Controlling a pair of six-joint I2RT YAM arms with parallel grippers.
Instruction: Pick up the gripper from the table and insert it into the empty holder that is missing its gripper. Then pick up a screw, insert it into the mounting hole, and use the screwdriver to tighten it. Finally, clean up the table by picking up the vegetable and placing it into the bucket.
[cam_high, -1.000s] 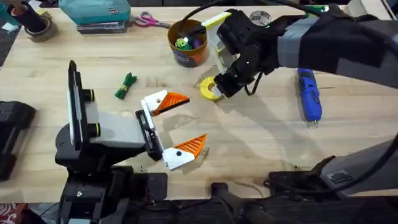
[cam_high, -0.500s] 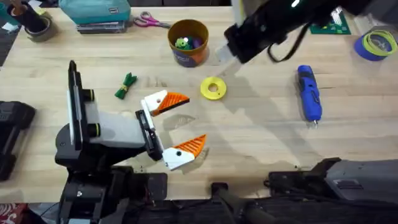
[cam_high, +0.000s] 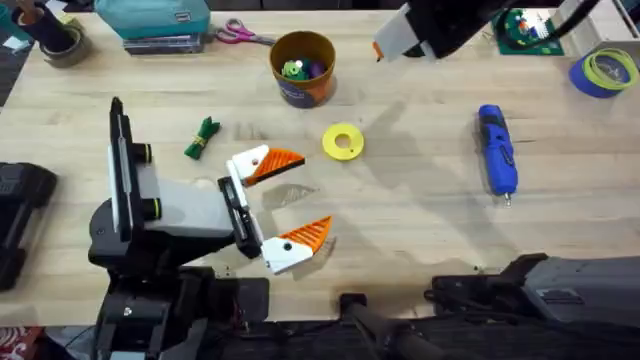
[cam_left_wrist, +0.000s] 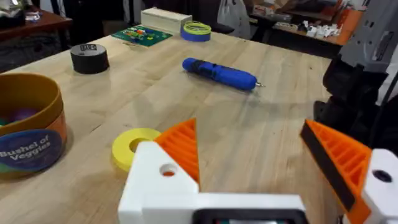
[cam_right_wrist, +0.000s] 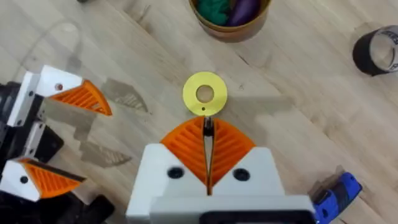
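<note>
The left gripper (cam_high: 275, 205) lies low over the pale wooden table (cam_high: 420, 220), its two white angular mounts tipped with ribbed orange wedges spread wide apart and grasping nothing; from its own wrist camera the wedges' ridged faces (cam_left_wrist: 181, 146) show clearly, with bare wood between them. The right gripper (cam_right_wrist: 208, 149) is raised high over the table's far side, its two orange ribbed pads pressed together, holding nothing. Directly under it in the right wrist view sits a flat yellow ring-shaped disc (cam_high: 343, 141) with a round hole at its centre. The bucket (cam_high: 302, 68), a round orange-yellow cup with a dark blue band, stands beyond the disc and holds small green and purple items. The vegetable (cam_high: 202, 137), dark green, leafy and pinched at the middle, lies on the wood to the left of the disc, well apart from the bucket. The screwdriver (cam_high: 496, 150), a smooth blue cylinder with a thin metal bit, lies on the right side of the table. Scissors (cam_high: 240, 34), a teal case (cam_high: 152, 18), tape rolls (cam_high: 605, 70) and a green board (cam_high: 530, 28) line the far edge.
</note>
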